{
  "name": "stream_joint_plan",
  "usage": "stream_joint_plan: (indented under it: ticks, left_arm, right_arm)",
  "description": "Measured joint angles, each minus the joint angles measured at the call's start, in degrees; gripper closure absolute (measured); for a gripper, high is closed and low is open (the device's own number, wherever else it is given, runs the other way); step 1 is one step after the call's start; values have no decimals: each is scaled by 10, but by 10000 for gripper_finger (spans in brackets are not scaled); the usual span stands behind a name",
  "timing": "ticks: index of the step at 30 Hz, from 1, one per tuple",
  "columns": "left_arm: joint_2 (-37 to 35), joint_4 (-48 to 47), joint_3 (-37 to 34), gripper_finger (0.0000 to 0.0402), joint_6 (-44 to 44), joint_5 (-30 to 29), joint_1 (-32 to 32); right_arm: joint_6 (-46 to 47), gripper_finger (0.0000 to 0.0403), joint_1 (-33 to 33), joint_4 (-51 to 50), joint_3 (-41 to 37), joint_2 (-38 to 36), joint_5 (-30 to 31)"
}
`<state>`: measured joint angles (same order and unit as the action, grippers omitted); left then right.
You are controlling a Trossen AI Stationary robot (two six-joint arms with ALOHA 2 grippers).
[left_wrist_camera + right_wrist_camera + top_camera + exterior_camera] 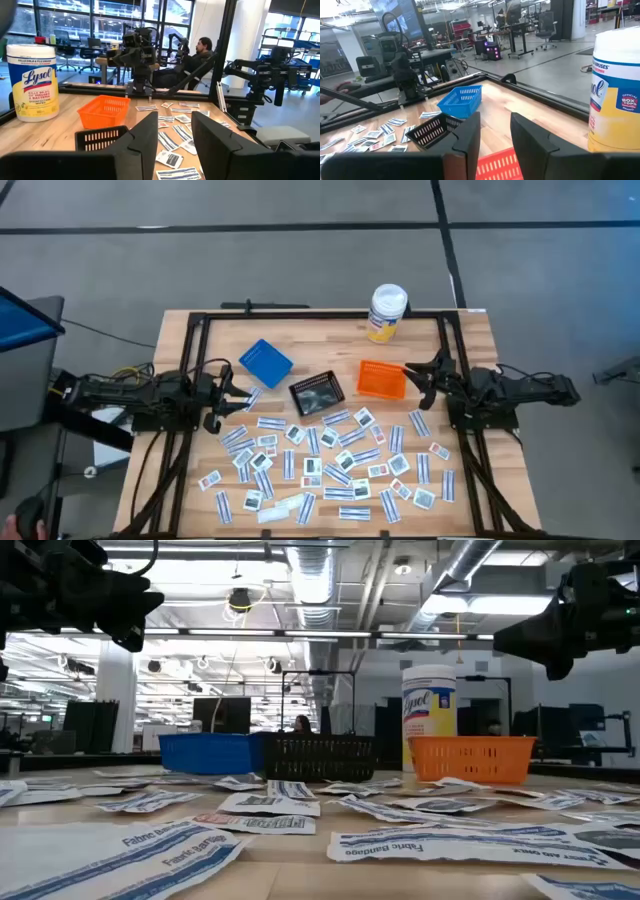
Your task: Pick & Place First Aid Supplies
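Dozens of small flat white packets [330, 465] lie spread flat on the near half of the wooden table; in the low view they show as printed strips [270, 805]. My left gripper [238, 392] hovers open above the table's left side, near the blue basket [265, 362], holding nothing. My right gripper [415, 375] hovers open at the right, next to the orange basket [381, 379], also holding nothing. In the wrist views the left gripper [175, 132] and the right gripper [495, 131] each show a clear gap between the fingers.
A black basket [316, 393] stands between the blue and orange ones. A tall white bottle with a yellow label [386, 311] stands at the far edge. A dark frame [300, 315] runs round the table. A person [197, 52] sits beyond the table.
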<state>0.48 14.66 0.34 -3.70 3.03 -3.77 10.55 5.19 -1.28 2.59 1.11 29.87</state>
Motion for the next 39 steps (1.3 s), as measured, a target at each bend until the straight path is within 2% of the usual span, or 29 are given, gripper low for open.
stream_joint_plan:
  ticks: [28, 39]
  left_arm:
    - [0, 0, 0, 282, 0, 0, 0]
    - [52, 4, 0, 282, 0, 0, 4]
  right_arm:
    - [0, 301, 0, 0, 0, 0, 0]
    - [0, 301, 0, 0, 0, 0, 0]
